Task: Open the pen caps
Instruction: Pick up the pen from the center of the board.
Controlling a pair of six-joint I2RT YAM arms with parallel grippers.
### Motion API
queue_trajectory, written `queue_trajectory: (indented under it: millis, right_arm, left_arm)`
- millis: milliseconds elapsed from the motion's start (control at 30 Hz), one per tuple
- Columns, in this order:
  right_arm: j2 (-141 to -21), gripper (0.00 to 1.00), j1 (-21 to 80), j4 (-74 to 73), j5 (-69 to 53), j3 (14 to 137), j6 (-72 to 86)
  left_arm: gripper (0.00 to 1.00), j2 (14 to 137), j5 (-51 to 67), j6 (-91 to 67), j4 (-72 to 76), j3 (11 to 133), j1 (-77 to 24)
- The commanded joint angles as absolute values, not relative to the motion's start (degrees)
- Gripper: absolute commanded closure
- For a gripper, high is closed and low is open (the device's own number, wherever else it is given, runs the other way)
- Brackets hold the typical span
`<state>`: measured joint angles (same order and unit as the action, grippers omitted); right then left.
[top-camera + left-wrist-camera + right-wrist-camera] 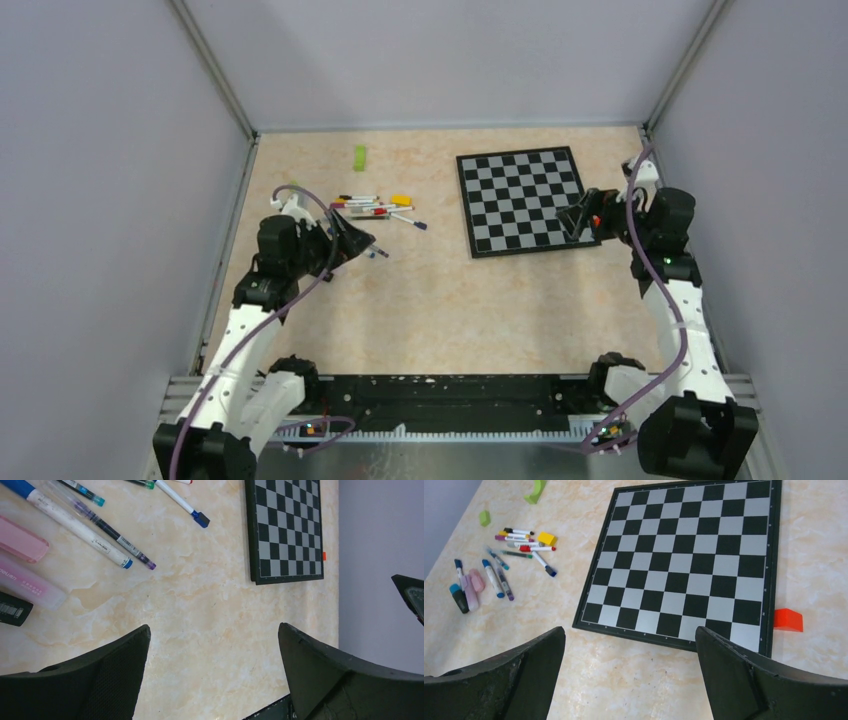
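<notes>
The pens (375,208) lie in a loose cluster on the marbled table, left of the chessboard. In the left wrist view, a white pen (75,525) and a purple-tipped pen (107,532) lie side by side at upper left. A thin white pen there carries a blue pen cap (201,519). Pink highlighters (20,542) lie at the left edge. My left gripper (360,240) (214,630) hangs open just near of the cluster, nothing between its fingers. My right gripper (575,220) (630,632) stands open over the chessboard's right near part, holding nothing. The right wrist view shows the pens (499,572) far left.
The black-and-silver chessboard (520,200) (684,560) lies right of centre. An orange-red block (787,620) sits by its edge. A yellow block (401,199) (547,538) lies among the pens, and a green block (359,157) sits further back. Grey walls close three sides.
</notes>
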<state>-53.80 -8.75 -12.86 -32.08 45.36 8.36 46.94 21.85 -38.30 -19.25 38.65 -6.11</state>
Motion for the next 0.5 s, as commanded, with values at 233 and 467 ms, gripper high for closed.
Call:
queue_trajectory:
  millis: [233,467]
  right_arm:
    - [-53.97,0.01,-8.53,-10.70,-48.05,41.02,-9.77]
    - [-54.77,0.02,-8.53,-11.49,-47.14,40.98,-10.81]
  left_arm:
    - [0.01,67.88,-11.99,-50.06,-31.01,51.39,-16.33]
    - [0.11,86.24,-16.06,-54.13,-33.55,62.07,-16.44]
